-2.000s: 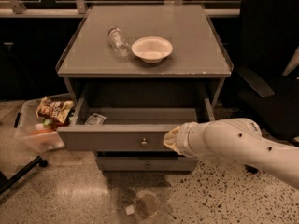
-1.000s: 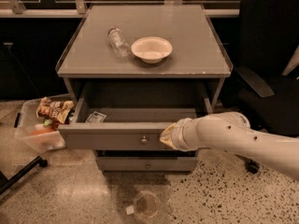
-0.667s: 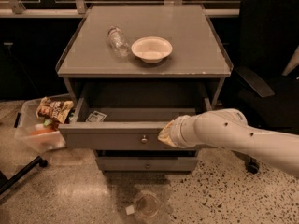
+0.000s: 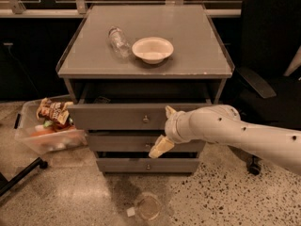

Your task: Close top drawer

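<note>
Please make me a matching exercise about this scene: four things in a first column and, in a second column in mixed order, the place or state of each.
Column one
1. top drawer
2. bowl
3. bottle
4. gripper

Column two
a. lying on its side on the cabinet top
b. open, at the top drawer's front, right of centre
c. pulled partly out
d. upright, just right of the bottle

Pairs: 1-c, 2-d, 3-a, 4-b

The top drawer (image 4: pixel 117 117) has slid most of the way in (only a sliver of interior shows); the gripper (image 4: pixel 164 128), fingers (image 4: pixel 159 148) spread, followed it toward frame centre.
</note>
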Controlling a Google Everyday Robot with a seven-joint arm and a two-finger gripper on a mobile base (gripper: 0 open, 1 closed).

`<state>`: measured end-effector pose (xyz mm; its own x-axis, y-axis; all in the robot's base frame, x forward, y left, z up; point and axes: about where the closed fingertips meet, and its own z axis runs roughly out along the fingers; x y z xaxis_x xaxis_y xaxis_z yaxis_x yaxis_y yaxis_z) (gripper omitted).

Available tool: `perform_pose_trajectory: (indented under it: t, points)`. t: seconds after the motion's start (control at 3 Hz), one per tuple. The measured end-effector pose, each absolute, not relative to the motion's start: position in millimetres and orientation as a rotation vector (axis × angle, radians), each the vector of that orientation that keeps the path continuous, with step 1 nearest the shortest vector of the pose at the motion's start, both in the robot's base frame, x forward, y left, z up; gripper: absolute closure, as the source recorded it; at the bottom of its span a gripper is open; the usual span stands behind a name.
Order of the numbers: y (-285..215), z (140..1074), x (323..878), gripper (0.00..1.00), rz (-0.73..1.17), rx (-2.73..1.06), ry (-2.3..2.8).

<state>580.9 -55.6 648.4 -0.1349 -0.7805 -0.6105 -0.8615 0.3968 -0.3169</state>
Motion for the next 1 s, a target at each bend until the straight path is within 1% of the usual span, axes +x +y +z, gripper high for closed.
perform_pose_trajectory:
  t: [0.33,0.67,1.0]
  points:
    - [-51.5,638.7,588.1,0.00,0.136,-1.416,1.935]
    - [-50.3,633.9,591.7,0.19,0.134,-1.419,1.939]
    - [-51.6,624.5,606.7,0.42,0.113,-1.408,1.947]
